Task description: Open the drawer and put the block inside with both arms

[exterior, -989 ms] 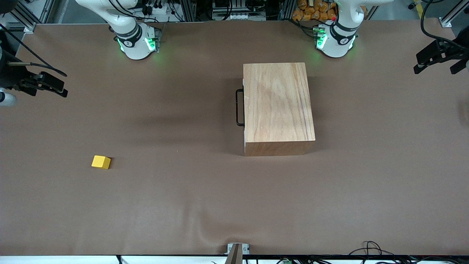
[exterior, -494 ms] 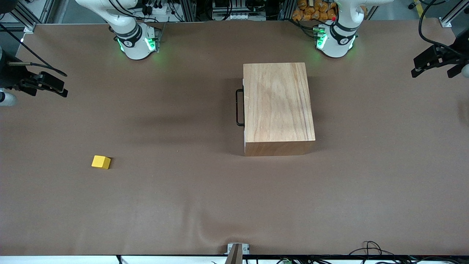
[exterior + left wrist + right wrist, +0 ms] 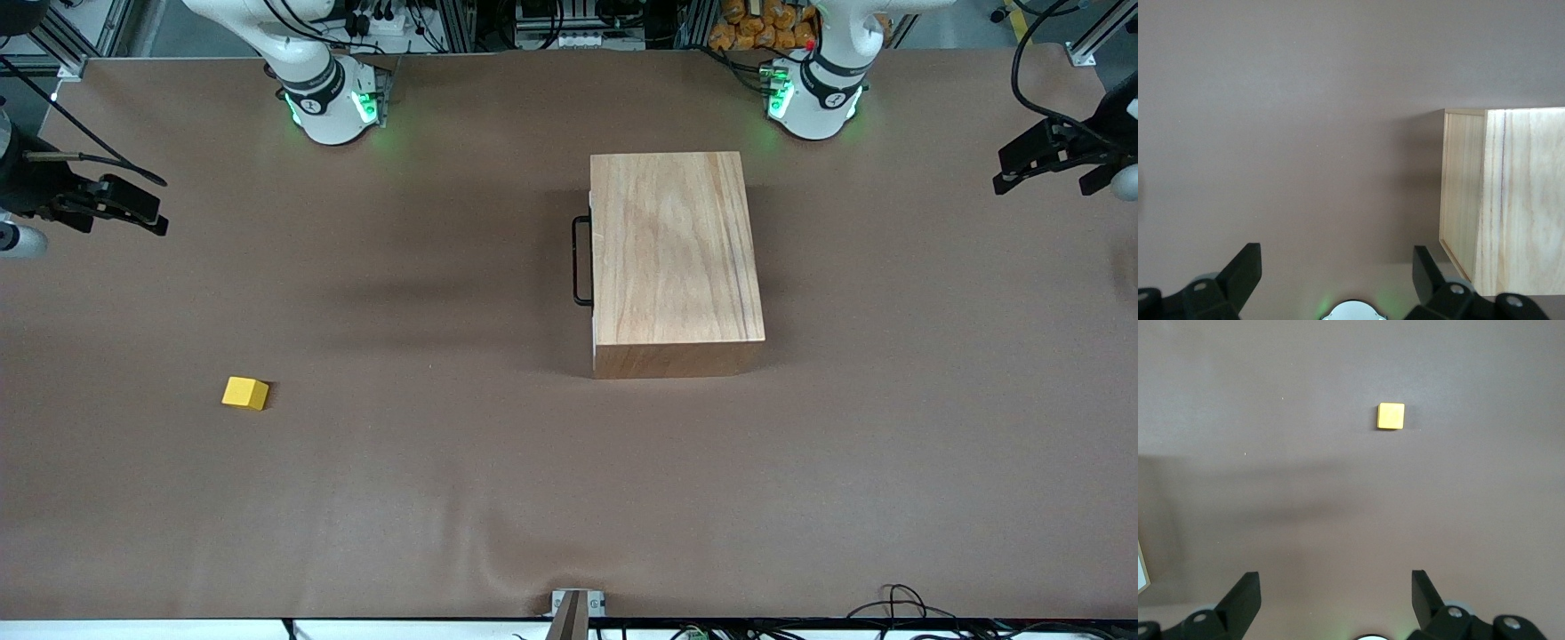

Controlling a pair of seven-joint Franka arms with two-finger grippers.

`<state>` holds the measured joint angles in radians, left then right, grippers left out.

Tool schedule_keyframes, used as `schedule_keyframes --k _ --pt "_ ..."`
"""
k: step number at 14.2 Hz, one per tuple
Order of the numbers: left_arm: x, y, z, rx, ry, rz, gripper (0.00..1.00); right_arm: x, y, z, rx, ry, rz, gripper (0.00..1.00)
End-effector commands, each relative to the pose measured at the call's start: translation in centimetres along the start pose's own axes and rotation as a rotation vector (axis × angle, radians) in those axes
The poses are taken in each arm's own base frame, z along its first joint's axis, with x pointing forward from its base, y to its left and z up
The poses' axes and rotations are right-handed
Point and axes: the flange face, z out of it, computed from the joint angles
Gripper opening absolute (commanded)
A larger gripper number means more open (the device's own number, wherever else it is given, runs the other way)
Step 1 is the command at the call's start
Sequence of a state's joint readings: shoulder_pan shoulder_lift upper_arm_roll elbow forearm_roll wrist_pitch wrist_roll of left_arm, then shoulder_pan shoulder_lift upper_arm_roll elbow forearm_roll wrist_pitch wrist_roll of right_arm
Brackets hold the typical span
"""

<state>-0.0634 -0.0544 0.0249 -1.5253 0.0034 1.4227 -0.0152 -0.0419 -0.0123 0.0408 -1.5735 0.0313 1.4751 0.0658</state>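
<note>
Front view: the wooden box (image 3: 676, 262) sits on the brown counter (image 3: 444, 498) at upper centre of the frame, its drawer (image 3: 592, 258) closed and black handle (image 3: 580, 261) facing the right arm's end. The block (image 3: 244, 392) lies at lower left, well apart from both end effectors. The right end effector (image 3: 133, 209) hangs at the left edge, the left end effector (image 3: 1036, 160) at the right edge.

Left wrist view: fingers (image 3: 1245, 270) spread wide, empty; the box fills the frame's right.

Right wrist view: fingers (image 3: 1245, 593) spread wide, empty; the block lies upper centre.
</note>
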Motion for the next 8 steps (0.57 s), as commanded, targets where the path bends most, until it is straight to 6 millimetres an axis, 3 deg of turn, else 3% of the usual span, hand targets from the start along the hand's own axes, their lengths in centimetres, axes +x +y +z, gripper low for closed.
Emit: schedule_keyframes --k 1,4,8 --pt "0.8 1.1 0.3 -0.009 -0.009 0.007 1.00 -0.3 0.1 0.0 -0.017 0.003 -0.001 1.00" --pt "1.8 2.7 1.4 -0.007 -0.012 -0.030 1.00 -0.3 0.0 0.1 -0.017 -0.002 -0.002 1.00" --pt "3.1 7.6 2.1 -0.002 -0.014 -0.088 1.00 -0.3 0.5 0.3 -0.017 -0.008 -0.001 1.00"
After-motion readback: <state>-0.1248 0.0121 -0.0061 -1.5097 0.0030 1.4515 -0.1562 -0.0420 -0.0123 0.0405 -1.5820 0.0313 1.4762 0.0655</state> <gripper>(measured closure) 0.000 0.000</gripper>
